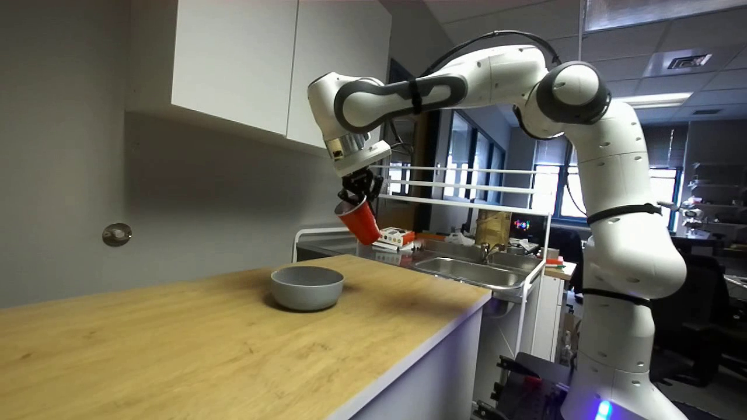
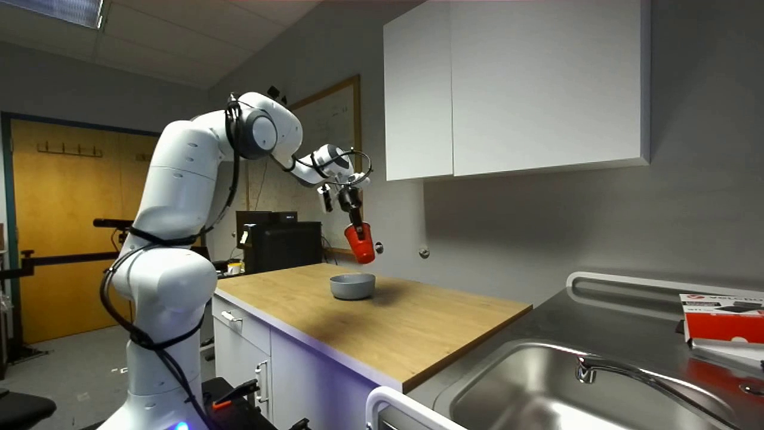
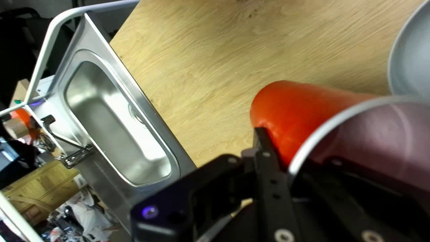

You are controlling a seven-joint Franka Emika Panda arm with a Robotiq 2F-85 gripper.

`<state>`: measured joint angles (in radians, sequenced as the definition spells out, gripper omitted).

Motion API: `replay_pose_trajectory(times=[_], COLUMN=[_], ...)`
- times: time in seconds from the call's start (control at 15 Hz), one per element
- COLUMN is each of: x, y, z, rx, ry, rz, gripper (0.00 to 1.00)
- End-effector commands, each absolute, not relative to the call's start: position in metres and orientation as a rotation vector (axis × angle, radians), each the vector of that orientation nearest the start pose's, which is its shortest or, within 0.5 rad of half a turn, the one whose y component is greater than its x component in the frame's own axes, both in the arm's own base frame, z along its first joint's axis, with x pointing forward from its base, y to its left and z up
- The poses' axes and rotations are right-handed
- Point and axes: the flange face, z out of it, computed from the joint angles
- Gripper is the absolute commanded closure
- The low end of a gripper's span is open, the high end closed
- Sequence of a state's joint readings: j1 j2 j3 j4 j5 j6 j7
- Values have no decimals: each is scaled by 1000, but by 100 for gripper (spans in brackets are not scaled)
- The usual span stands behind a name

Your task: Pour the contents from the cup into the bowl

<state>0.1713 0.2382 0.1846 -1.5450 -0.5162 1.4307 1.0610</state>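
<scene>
The red-orange cup (image 1: 360, 223) is held in the air, tilted, above the wooden counter; it also shows in an exterior view (image 2: 360, 246). My gripper (image 1: 362, 189) is shut on the cup's wall near the rim. In the wrist view one finger of the gripper (image 3: 295, 148) lies outside the cup (image 3: 285, 111) and the other appears inside its mouth. No contents are visible in the part of the cup I see. The grey bowl (image 1: 307, 290) stands upright on the counter, below the cup, and also shows in an exterior view (image 2: 353, 288). The wrist view shows only the bowl's edge (image 3: 411, 64).
The wooden counter (image 1: 192, 344) meets a metal sink (image 3: 114, 124) with a faucet (image 2: 621, 367). White cabinets (image 1: 233, 64) hang on the wall above. A white rail frame (image 1: 461, 204) stands beside the sink. A red and white box (image 2: 725, 322) lies by the sink.
</scene>
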Motion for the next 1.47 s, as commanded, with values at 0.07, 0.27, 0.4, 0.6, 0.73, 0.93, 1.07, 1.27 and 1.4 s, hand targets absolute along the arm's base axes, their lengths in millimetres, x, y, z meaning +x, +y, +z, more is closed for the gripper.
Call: replay_pose_trajectory(times=[0.07,0.27,0.4,0.6,0.73,0.93,1.07,1.27,1.4], x=[628,630,624,607,597,590,594,602,605], y=[145,165,196,239,260,283,280,274,277], z=[484,484,484,485,485,483,484,478,468], rx=[2214,2163,2097,1992,1924,1782,1712,1604,1533], ry=[-962,-956,-941,-917,-923,-928,-936,-948,-960], rz=[51,38,99,183,229,350,378,417,443], gripper=[100,100,100,100,100,100,100,100,100])
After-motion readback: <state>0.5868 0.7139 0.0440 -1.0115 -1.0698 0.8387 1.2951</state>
